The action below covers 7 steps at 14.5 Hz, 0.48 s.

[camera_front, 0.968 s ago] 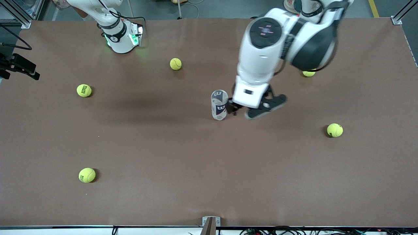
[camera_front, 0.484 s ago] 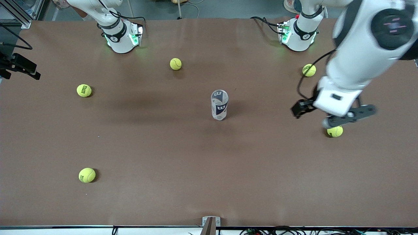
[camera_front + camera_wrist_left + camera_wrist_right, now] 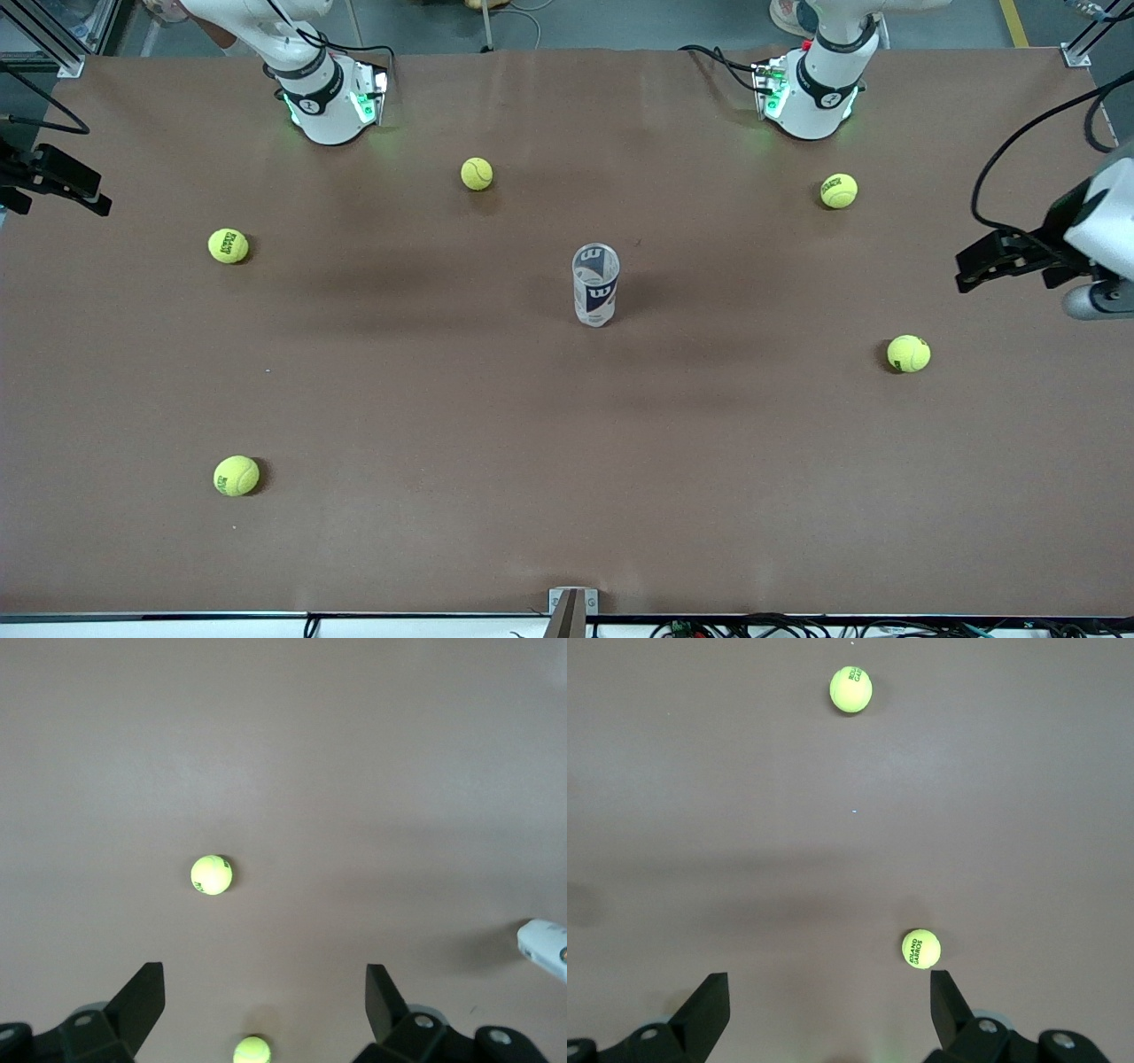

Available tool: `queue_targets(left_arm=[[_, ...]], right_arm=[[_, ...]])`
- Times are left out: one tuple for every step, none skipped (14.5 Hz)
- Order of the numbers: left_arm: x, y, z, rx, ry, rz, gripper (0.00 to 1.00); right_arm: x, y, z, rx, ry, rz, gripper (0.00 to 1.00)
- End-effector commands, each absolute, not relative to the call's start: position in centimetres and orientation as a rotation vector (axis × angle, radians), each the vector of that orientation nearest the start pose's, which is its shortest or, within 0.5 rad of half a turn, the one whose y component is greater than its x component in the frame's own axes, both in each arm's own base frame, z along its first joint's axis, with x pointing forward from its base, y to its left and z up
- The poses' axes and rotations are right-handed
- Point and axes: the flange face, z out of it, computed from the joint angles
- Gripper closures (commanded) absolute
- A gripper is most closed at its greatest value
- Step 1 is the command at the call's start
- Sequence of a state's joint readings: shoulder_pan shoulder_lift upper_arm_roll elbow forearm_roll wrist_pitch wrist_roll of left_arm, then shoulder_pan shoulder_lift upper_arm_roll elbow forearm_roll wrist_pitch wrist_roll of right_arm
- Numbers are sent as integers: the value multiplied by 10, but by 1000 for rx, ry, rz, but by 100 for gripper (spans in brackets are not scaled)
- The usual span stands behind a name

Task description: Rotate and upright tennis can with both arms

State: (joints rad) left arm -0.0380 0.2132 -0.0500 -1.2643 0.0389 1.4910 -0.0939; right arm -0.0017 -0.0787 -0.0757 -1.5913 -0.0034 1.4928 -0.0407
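From the front view, the tennis can (image 3: 595, 285) stands on end in the middle of the counter (image 3: 443, 399), its long axis vertical, open mouth up and the "W" label facing the camera, nothing touching it. The left claw (image 3: 1010, 261) hangs high over the counter's edge at the left arm's end, well apart from the can, so the can lies toward the counter's middle from it; one tennis ball (image 3: 908, 354) sits on the counter between them, nearer the camera, another ball (image 3: 838, 190) close to the left arm's base (image 3: 811, 89). The right arm shows its base (image 3: 332, 97) here, its claw partly cut off at the left edge of this view. Over to the left wrist view: the left claw (image 3: 266, 1001) has its two black fingers (image 3: 142, 997) spread wide with nothing between them, looking down on bare counter, a tennis ball (image 3: 211, 874) and a second ball (image 3: 252, 1051), and just a white sliver of the can (image 3: 545, 948) at the picture's edge. Right wrist view now: the right claw (image 3: 830, 1005) is also spread wide and empty, high over the counter with two balls (image 3: 850, 688) (image 3: 920, 949) below and no can in sight. My read: the can already looks upright, so neither arm has a move left on it, and the right seems to be waiting clear while the left is still moving away.
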Motion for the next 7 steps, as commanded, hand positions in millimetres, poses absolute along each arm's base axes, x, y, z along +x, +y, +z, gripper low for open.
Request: queue_targets(left_arm=[[605,-42,636,-3123,23,-7,0],[604,-43,638,-3111,28,-14,0],[605,-44,635,-3120,37,-5,0],[605,-42,635,-3125,6,-3,0],[604,-38,636,-3116,-4,16,0],[601,-39,639,-3117,14,16,0],[600,-37,640,-3121,-2,19,0]], right_arm=[[510,-41,652,-3127,39,28,0],[510,-40,652,-3127,39,28,0],[510,-39,652,-3125,37,30,0],[510,-39,652,-3125,37,33,0],[509,-40,653,-3127,37,30,0],[510,-39,652,-3125,34,33,0],[510,-39,652,-3125,37,33,0]])
